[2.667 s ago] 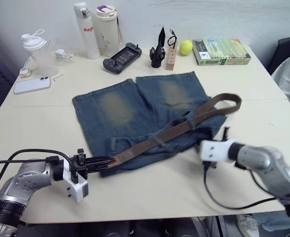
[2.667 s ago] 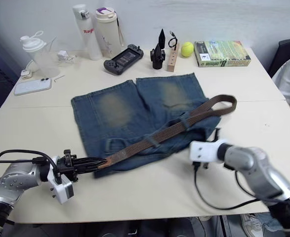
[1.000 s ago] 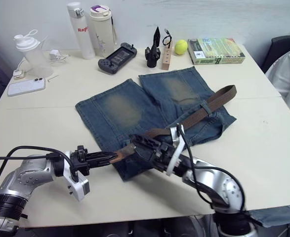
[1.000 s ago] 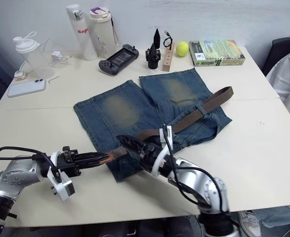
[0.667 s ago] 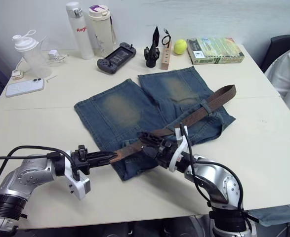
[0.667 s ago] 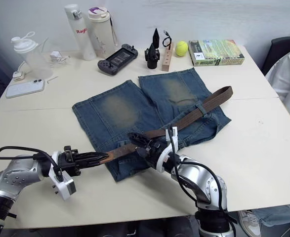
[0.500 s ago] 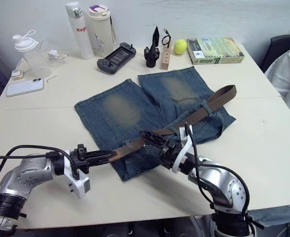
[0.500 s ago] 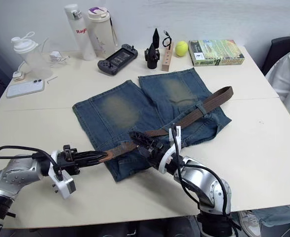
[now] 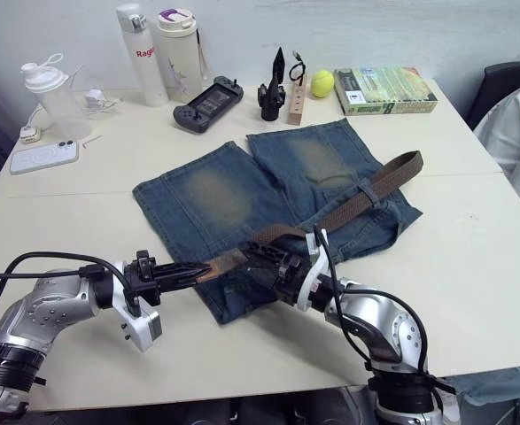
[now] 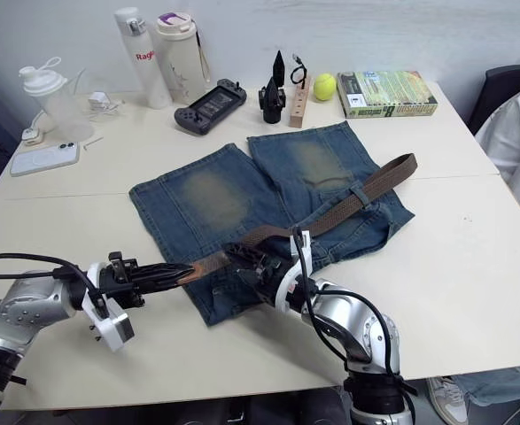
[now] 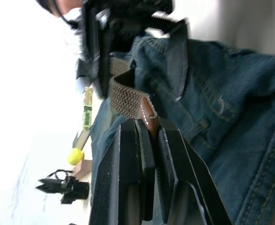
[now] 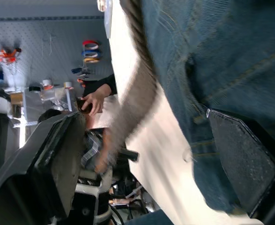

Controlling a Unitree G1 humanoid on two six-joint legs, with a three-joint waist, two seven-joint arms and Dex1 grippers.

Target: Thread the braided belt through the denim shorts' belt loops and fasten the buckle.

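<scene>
The faded blue denim shorts (image 9: 268, 195) lie flat on the beige table (image 9: 472, 257). The left gripper (image 9: 187, 274), its arm reaching low beside the waistband, is clamped on the tip of the dark-brown braided belt (image 9: 357, 200). The right gripper (image 9: 258, 259), forearm angled over the waistband, has its jaws spread around the strap.

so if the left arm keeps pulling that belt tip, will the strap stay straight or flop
Probably flop: the braided belt already bends and arches between the left gripper and the denim shorts. Its woven weave suggests decent grip. The shorts may drag along, being loose cloth.
</scene>
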